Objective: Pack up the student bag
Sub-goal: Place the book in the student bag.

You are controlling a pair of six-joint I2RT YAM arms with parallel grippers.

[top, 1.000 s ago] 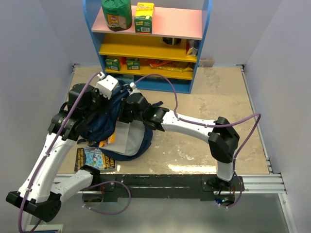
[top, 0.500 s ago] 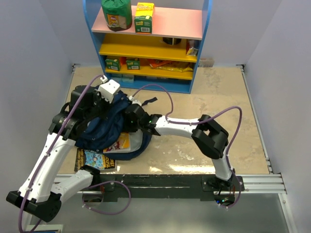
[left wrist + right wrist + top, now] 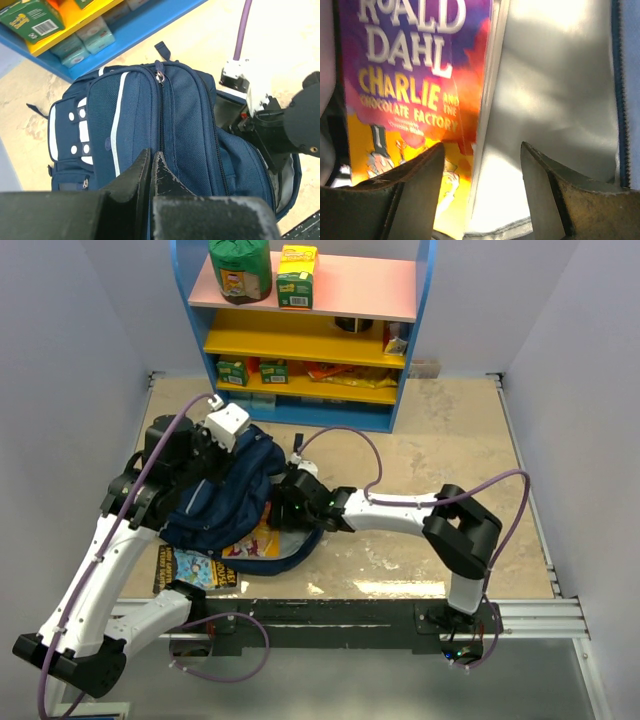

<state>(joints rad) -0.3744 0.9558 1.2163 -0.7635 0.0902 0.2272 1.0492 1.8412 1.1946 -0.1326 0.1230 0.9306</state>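
Left gripper [image 3: 151, 156] is pressing its fingers together on the top fabric of the navy bag [image 3: 165, 110], holding that part raised off the table [image 3: 430, 450]. Right gripper [image 3: 481, 150] is reaching into the bag's open mouth with its fingers spread, gripping nothing. It is pointing at the grey lining [image 3: 550, 85] and at a book [image 3: 410, 100] whose cover is showing "Roald Dahl" and "Charlie and the Chocolate Factory". That book is lying in the opening, just beside the right gripper. The bag is sitting at the left of the table, in front of the coloured shelf [image 3: 300, 340], with a zip running along its top. A second book [image 3: 190, 568] is lying flat on the table, partly under the bag's near edge.
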